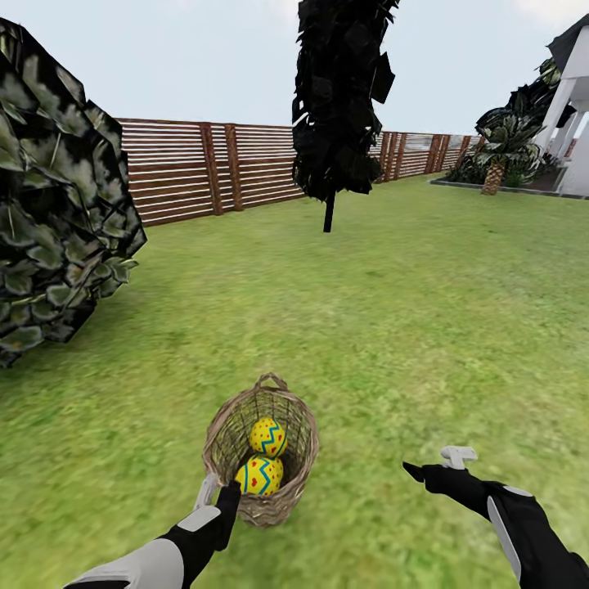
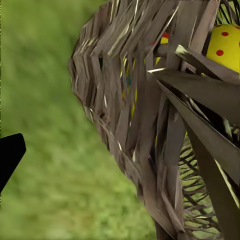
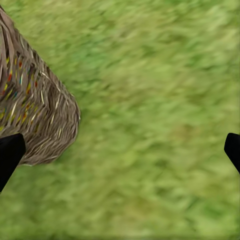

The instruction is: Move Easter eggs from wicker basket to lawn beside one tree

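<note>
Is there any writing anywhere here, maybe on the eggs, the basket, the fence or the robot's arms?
None: no words, numbers, labels or signs can be read in any view.
The Easter eggs carry only red dots, red hearts and a blue zigzag band, not letters.
The wicker basket, the wooden fence, the white house and both arms are bare of text.

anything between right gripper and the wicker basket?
No. In the head view only bare lawn separates the right gripper from the wicker basket; the right wrist view shows grass there too.
</note>
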Available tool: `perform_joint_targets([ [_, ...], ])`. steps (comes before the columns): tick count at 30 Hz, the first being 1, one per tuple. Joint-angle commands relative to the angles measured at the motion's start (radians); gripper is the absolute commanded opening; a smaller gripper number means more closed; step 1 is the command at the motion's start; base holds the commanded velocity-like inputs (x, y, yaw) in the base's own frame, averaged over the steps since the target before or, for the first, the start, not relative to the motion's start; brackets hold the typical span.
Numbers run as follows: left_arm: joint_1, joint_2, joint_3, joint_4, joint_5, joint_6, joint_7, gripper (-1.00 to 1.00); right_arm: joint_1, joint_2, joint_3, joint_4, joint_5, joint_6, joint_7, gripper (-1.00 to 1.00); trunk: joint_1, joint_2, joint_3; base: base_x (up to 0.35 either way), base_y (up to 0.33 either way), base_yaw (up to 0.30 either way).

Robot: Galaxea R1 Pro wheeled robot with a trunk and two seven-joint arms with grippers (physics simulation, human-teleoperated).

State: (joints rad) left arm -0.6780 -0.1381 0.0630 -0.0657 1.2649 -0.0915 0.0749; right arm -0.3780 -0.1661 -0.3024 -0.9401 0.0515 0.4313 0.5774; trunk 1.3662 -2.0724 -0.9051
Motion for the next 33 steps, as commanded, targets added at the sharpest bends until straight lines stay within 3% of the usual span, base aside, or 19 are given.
perform_joint_targets([
  [1, 0.0, 0.0, 0.006, -0.002, -0.004, -0.002, 0.005, 1.0, -0.001, 0.0, -0.003, -0.001, 0.005, 0.005, 0.007, 1.0, 0.004, -0.008, -0.004, 0.0, 0.0, 0.0],
  [17, 0.0, 0.006, 0.006, -0.002, -0.003, -0.003, 0.005, 1.0, -0.001, -0.001, -0.003, -0.002, 0.005, 0.005, 0.007, 1.0, 0.004, -0.008, -0.004, 0.0, 0.0, 0.0],
  [18, 0.0, 0.006, 0.006, -0.003, -0.003, -0.003, 0.005, -1.0, -0.001, -0.001, -0.003, -0.002, 0.005, 0.005, 0.007, 1.0, 0.004, -0.008, -0.004, 0.0, 0.0, 0.0],
  [33, 0.0, 0.007, 0.006, -0.006, -0.004, -0.004, 0.005, -1.0, -0.001, -0.001, -0.003, -0.001, 0.005, 0.005, 0.007, 1.0, 0.004, -0.008, -0.004, 0.0, 0.0, 0.0],
])
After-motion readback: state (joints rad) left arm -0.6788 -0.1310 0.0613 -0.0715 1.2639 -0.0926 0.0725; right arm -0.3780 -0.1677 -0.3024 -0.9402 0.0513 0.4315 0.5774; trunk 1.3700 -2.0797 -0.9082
